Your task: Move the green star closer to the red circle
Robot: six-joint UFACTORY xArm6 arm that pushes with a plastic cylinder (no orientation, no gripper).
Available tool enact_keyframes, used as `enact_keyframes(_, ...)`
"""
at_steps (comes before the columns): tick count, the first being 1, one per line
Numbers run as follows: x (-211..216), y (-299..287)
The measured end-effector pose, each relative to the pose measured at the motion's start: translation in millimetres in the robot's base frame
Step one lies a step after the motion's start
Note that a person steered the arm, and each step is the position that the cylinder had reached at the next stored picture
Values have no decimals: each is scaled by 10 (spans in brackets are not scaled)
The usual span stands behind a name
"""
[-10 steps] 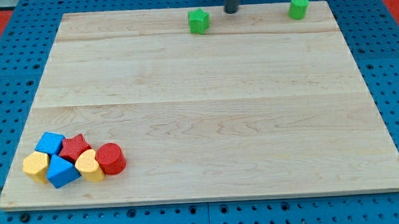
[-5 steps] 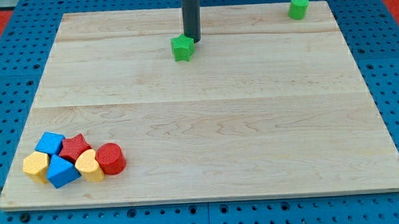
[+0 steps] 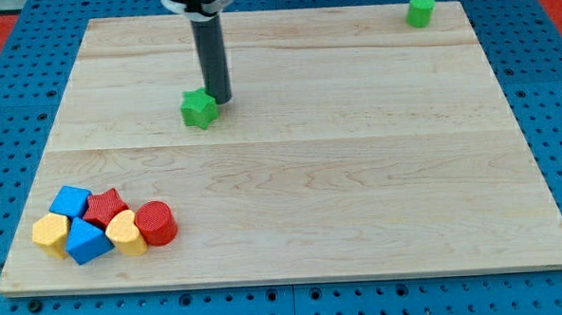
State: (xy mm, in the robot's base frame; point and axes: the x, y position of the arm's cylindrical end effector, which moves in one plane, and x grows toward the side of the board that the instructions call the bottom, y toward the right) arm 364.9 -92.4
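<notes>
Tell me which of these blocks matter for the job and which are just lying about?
In the job: green star, red circle, my tip touching the star's upper right.

Lying about: green cylinder, red star, two blue blocks, two yellow blocks.

two green blocks, two blue, two red, two yellow

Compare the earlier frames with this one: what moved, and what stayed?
My tip pushed the green star block from the wooden board's top edge down and left, toward the red circle block. The tip touches the star's upper right. The green cylinder and bottom-left cluster stayed.
</notes>
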Motion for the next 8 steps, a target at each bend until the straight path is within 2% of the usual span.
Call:
enact_keyframes(2,137,-592)
enact_keyframes(6,1178,-620)
enact_keyframes(7,1064,-406)
enact_keyframes(8,703,286)
